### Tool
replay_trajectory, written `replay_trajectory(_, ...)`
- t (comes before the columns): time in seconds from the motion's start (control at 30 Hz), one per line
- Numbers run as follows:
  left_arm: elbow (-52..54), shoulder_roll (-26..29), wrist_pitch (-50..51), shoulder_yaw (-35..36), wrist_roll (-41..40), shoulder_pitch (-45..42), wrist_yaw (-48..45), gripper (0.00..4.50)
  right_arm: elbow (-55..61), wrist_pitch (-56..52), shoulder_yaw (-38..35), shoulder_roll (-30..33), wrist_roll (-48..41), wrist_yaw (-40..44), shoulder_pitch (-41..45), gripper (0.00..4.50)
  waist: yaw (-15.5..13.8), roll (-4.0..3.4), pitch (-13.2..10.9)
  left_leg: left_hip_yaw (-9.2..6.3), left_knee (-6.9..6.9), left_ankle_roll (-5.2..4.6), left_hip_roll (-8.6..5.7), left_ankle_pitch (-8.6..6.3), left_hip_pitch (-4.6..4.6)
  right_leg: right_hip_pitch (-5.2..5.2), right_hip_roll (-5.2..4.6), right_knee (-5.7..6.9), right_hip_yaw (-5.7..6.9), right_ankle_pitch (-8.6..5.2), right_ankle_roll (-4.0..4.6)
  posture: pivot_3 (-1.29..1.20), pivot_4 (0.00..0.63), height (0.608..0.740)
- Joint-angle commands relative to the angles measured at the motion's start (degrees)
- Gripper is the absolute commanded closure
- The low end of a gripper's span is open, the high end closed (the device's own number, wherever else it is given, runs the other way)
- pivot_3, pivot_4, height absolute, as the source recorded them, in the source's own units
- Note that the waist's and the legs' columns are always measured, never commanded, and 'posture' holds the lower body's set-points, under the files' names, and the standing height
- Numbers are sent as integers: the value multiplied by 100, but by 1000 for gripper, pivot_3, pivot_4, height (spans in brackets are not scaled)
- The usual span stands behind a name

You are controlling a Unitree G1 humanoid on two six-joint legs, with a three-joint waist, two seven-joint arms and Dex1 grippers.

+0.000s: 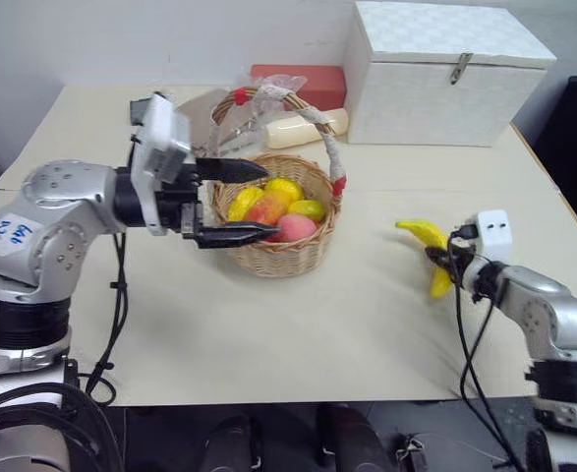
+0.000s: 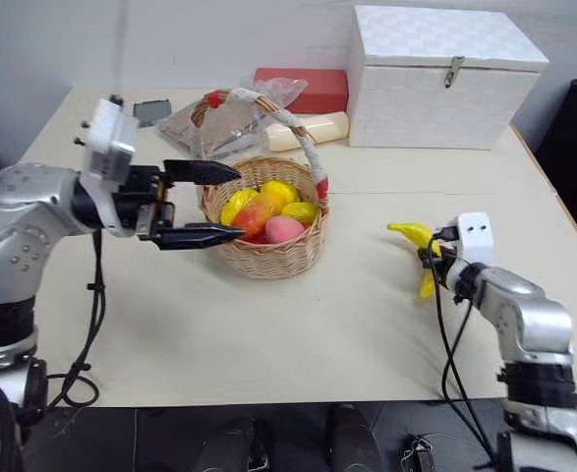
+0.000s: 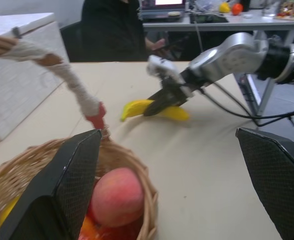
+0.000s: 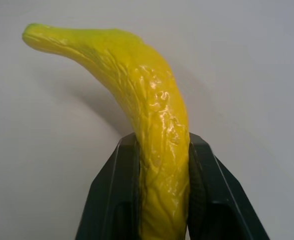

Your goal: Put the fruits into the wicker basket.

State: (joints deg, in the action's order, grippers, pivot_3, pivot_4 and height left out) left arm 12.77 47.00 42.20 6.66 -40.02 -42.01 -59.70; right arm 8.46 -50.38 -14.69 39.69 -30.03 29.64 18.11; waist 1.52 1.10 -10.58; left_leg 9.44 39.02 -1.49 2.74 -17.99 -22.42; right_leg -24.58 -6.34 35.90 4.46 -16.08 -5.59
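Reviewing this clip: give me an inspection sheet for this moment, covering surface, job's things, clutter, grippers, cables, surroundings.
Surface: beige table.
Job's things: wicker basket holds mango, peach and other yellow fruit; banana is held in the right gripper.
Clutter: white woven box, red box, cream roll, plastic bag.
Grippers: left gripper open beside the basket; right gripper shut on the banana.
Cables: black cables hang by both arms.
Surroundings: desk with a person behind.
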Motion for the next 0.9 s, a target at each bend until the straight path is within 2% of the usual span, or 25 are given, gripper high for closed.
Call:
replay_trajectory(0.03,10,425,-108,399,-6,232,-224,0,1481,-768,-304,483,-1309,933,-168,3784,38,-1,-1,1,-2,2,4,-1,2,-1,2,-1,-1,0,0,0,150,740)
replay_trajectory(0.1,-51,623,-153,507,7,332,-316,0,1813,-1003,-246,490,-1685,927,-15,3784,43,3,-1,2,0,9,14,-5,10,2,11,-2,-1,-3,5,0,150,740)
replay_trajectory(0.2,-115,776,-181,579,13,341,-339,0,1930,-1173,219,-90,-1842,352,878,3784,39,3,-1,3,2,12,13,-6,15,2,8,5,-3,-4,8,0,150,740)
replay_trajectory(0.3,-142,794,-224,543,12,268,-318,0,1441,-1136,1138,-1037,-1231,-389,2054,3784,40,2,-1,5,1,12,10,-5,15,-5,0,12,-3,-3,13,0,150,740)
replay_trajectory(0.47,-48,809,-243,594,17,275,-202,0,537,-873,1998,-1819,-382,-853,3136,3784,-3,3,0,-6,3,15,8,-6,-41,-49,-3,26,18,-8,22,0,150,740)
replay_trajectory(0.53,38,846,-198,690,-37,347,-151,0,188,-732,2066,-2046,-175,-920,3445,3784,11,4,0,4,13,1,-6,-1,-98,-103,-13,38,12,-1,11,0,150,740)
replay_trajectory(0.8,382,855,-117,888,-150,661,45,0,-515,87,2396,-2591,649,-1003,3868,3784,48,4,0,24,10,-4,-1,-5,-92,-101,-9,25,19,4,0,0,150,740)
replay_trajectory(0.87,438,826,-116,908,-171,696,110,0,-511,100,2391,-2797,677,-1011,3865,3052,69,4,0,26,10,1,4,-1,-89,-101,-4,32,16,4,1,0,150,740)
replay_trajectory(0.9,465,813,-120,919,-179,718,135,0,-474,82,2382,-2884,687,-1021,3847,2866,84,4,0,26,10,4,4,1,-86,-101,-4,41,14,4,1,0,150,740)
